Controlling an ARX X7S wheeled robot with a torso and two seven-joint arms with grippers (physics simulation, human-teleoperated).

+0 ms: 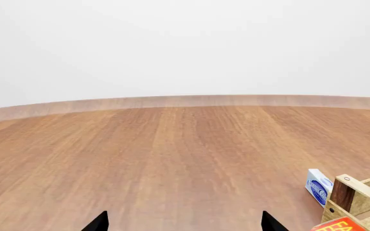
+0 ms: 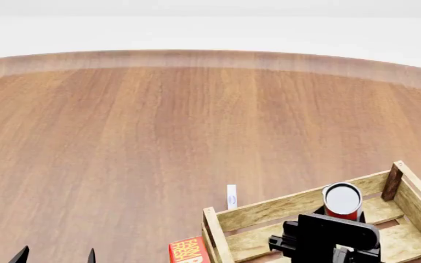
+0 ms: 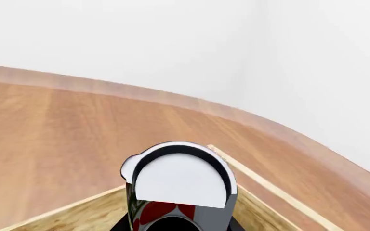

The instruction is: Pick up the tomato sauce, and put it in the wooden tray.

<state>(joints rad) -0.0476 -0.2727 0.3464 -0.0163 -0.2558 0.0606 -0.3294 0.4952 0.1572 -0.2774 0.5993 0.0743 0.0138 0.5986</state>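
Observation:
The tomato sauce (image 2: 342, 200) is a small can with a red label and a silvery-white top. It stands upright over the inside of the wooden tray (image 2: 276, 208), close to the tray's far wall. My right gripper (image 2: 340, 215) is shut on the tomato sauce. In the right wrist view the tomato sauce (image 3: 179, 185) fills the near field, with the wooden tray's rim (image 3: 265, 185) behind it. Whether the can touches the tray floor is hidden. My left gripper (image 1: 185, 226) hangs open over the bare floor to the tray's left, holding nothing, and only its two dark fingertips (image 2: 91, 256) show.
A thin blue-and-white box (image 2: 231, 196) stands on the wooden floor just outside the tray's far left corner (image 1: 347, 192). A red box (image 2: 188, 250) lies against the tray's left side. Brown wooden floor runs to a white wall.

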